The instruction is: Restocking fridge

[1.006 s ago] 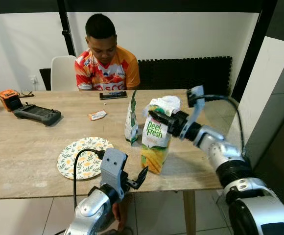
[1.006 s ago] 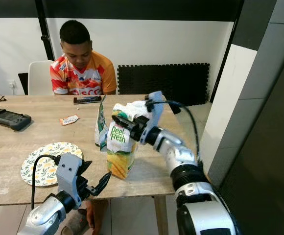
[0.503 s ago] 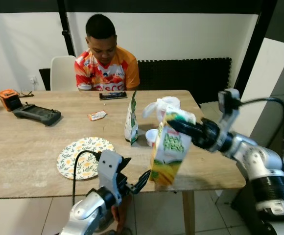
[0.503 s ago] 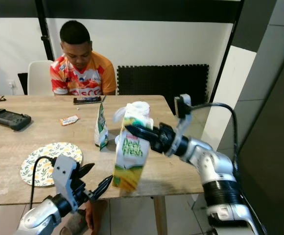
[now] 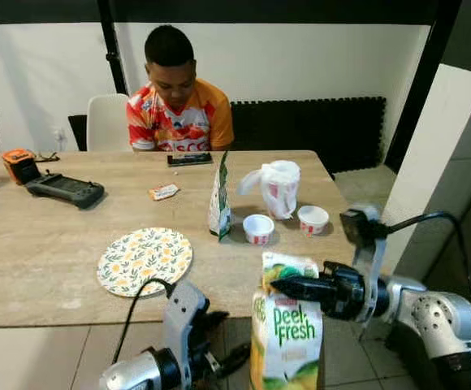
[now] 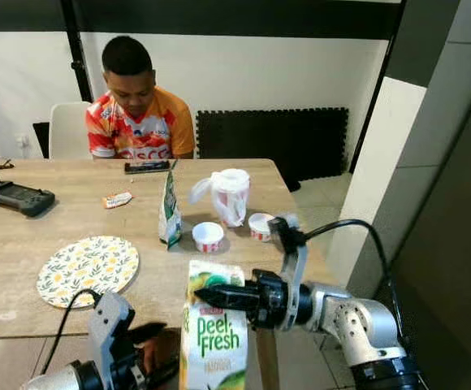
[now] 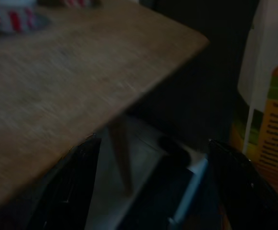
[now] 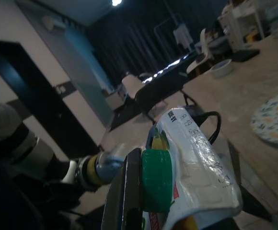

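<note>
The right claw [image 5: 283,286], clenched on the juice carton [image 5: 288,329], has carried it off the surface [image 5: 49,244] and below its edge, ready for the fridge; the left claw [image 5: 227,357] hangs released.

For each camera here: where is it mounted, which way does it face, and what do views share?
Left and right eye: on the head, facing forward and down over the table; both arms show, right hand gripping the juice carton.
Left wrist: along the left hand, under the table edge.
Right wrist: along its fingers onto the carton's green cap.
Every view shows the carton.
</note>
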{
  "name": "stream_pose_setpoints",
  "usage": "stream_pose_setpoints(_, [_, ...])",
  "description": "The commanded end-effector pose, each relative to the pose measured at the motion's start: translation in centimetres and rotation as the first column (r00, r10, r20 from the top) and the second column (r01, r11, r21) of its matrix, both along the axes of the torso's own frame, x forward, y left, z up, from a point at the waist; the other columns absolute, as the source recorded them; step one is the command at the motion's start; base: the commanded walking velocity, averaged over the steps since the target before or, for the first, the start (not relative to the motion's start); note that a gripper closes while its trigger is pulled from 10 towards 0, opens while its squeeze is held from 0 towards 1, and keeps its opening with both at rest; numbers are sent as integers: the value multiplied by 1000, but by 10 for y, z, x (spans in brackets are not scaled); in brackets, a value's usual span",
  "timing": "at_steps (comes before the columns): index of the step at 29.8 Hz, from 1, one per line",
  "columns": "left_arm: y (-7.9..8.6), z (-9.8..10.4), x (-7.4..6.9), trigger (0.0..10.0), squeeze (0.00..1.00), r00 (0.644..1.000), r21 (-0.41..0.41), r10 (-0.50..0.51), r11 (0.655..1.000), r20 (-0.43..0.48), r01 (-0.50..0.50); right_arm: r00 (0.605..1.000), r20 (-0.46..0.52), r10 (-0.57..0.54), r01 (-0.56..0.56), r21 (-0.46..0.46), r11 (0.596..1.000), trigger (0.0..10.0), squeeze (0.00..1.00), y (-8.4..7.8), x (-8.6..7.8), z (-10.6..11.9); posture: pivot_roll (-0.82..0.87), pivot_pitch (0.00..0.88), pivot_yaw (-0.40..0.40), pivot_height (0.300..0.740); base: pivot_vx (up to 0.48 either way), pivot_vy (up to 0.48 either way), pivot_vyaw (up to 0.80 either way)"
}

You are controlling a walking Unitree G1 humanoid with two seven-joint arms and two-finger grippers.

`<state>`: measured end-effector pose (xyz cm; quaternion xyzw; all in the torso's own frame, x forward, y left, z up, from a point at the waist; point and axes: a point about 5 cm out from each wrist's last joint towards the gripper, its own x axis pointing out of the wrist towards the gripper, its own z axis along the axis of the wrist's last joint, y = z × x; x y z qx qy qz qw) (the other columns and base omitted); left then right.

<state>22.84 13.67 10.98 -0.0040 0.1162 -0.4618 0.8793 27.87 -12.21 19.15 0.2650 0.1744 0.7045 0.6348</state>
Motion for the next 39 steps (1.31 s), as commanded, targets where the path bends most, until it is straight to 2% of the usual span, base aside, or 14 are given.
stream_pose_setpoints(1, [-6, -1, -9, 10000, 0, 996, -8, -81, 997, -31, 81, 1000, 14, 25, -25, -59, 998, 0, 0, 6, -7, -8, -63, 66, -23, 740, 0, 0, 0])
stream_pose_setpoints(3, [-6, -1, -9, 10000, 0, 996, -8, -81, 997, -31, 81, 1000, 14, 25, -25, -59, 998, 0, 0, 6, -7, -8, -63, 66, -23, 740, 0, 0, 0])
stream_pose_setpoints(6, [7, -17, -1, 10000, 0, 998, 85, 21, 996, -56, -16, 995, 50, -83, 93, -255, 963, 0, 0, 4, -4, -52, -58, 71, -21, 740, 0, 0, 0])
stream_pose_setpoints(10, [12, -23, 0, 10000, 0, 996, 116, 46, 993, -70, -38, 992, 43, -116, 123, -297, 947, 0, 0, 1, -4, -65, -58, 74, -20, 740, 0, 0, 0])
stream_pose_setpoints(13, [22, -42, 5, 10000, 0, 984, 198, 147, 972, -102, -125, 970, 60, -235, 238, -414, 879, 0, 0, -9, 1, -101, -56, 76, -15, 740, 0, 0, 0])
stream_pose_setpoints(14, [22, -42, 5, 10000, 0, 984, 198, 147, 972, -102, -125, 970, 60, -235, 238, -414, 879, 0, 0, -9, 1, -101, -56, 76, -15, 740, 0, 0, 0])
stream_pose_setpoints(16, [33, -58, 9, 10000, 0, 957, 292, 262, 931, -125, -217, 951, 91, -297, 301, -501, 811, 0, 0, -17, -1, -126, -57, 75, -11, 740, 0, 0, 0])
stream_pose_setpoints(19, [39, -67, 10, 10000, 0, 935, 342, 323, 904, -149, -258, 937, 91, -337, 333, -528, 781, 0, 0, -21, -2, -137, -58, 75, -9, 740, 0, 0, 0])
stream_pose_setpoints(21, [46, -83, 6, 10000, 0, 886, 399, 408, 867, -222, -299, 902, 93, -421, 396, -565, 724, 0, 0, -29, -5, -156, -55, 73, -4, 740, 0, 0, 0])
stream_pose_setpoints(22, [46, -83, 6, 10000, 0, 886, 399, 408, 867, -222, -299, 902, 93, -421, 396, -565, 724, 0, 0, -29, -5, -156, -55, 73, -4, 740, 0, 0, 0])
stream_pose_setpoints(25, [50, -100, 0, 10000, 0, 835, 430, 476, 838, -277, -336, 865, 124, -487, 454, -607, 652, 0, 0, -36, -12, -177, -55, 71, 4, 740, 0, 0, 0])
stream_pose_setpoints(34, [53, -127, -11, 10000, 0, 758, 482, 570, 785, -317, -389, 810, 189, -555, 522, -664, 536, 0, 0, -46, -25, -203, -57, 65, 12, 740, 0, 0, 0])
stream_pose_setpoints(37, [58, -150, -20, 10000, 0, 691, 526, 639, 737, -338, -424, 749, 254, -612, 577, -704, 414, 0, 0, -57, -31, -215, -59, 59, 14, 740, 0, 0, 0])
stream_pose_setpoints(39, [58, -150, -20, 10000, 0, 691, 526, 639, 737, -338, -424, 749, 254, -612, 577, -704, 414, 0, 0, -57, -31, -215, -59, 59, 14, 740, 0, 0, 0])
